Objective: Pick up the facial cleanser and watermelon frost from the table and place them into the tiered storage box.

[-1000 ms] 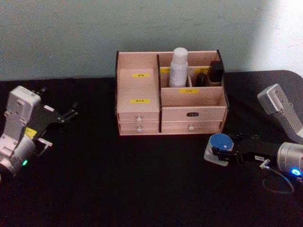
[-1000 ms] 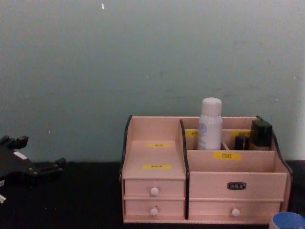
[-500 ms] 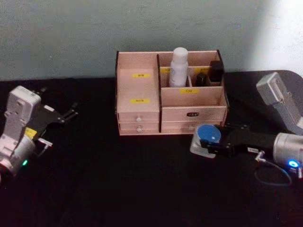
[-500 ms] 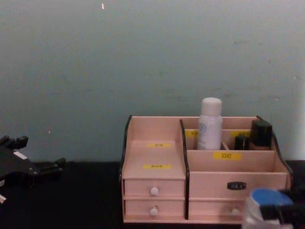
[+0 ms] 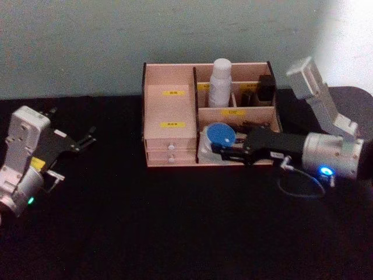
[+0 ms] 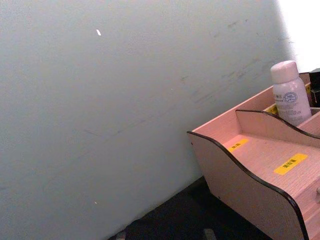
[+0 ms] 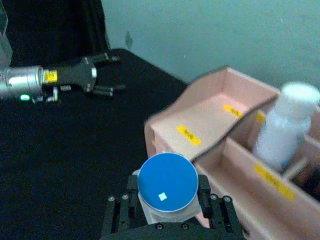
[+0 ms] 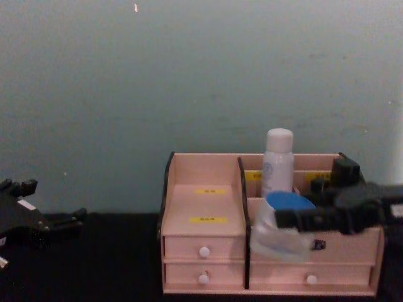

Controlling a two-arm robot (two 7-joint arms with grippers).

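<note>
The blue-lidded jar [image 5: 221, 136] is clamped upright between the two fingers of my right claw [image 7: 169, 207], one finger on each side of its clear body, lid facing up. It hangs clear of the bench [image 5: 175, 224], hard against the front of the tiered storage box [image 5: 173, 112]. It sits just on the right-hand side of the box's dark middle divider, level with the front wall of the low front compartment and above the right drawers. I cannot tell whether the jar touches the box or has crossed over that wall. My right arm reaches in to it from the box's right side.

In the box's back row, behind the jar, a white bottle [image 5: 220, 81] stands upright. Small black containers [image 5: 266, 86] sit in the back compartment at the box's right end.

My left claw [image 5: 87, 136] hangs well off to the left of the box, fingers spread apart and holding nothing.
</note>
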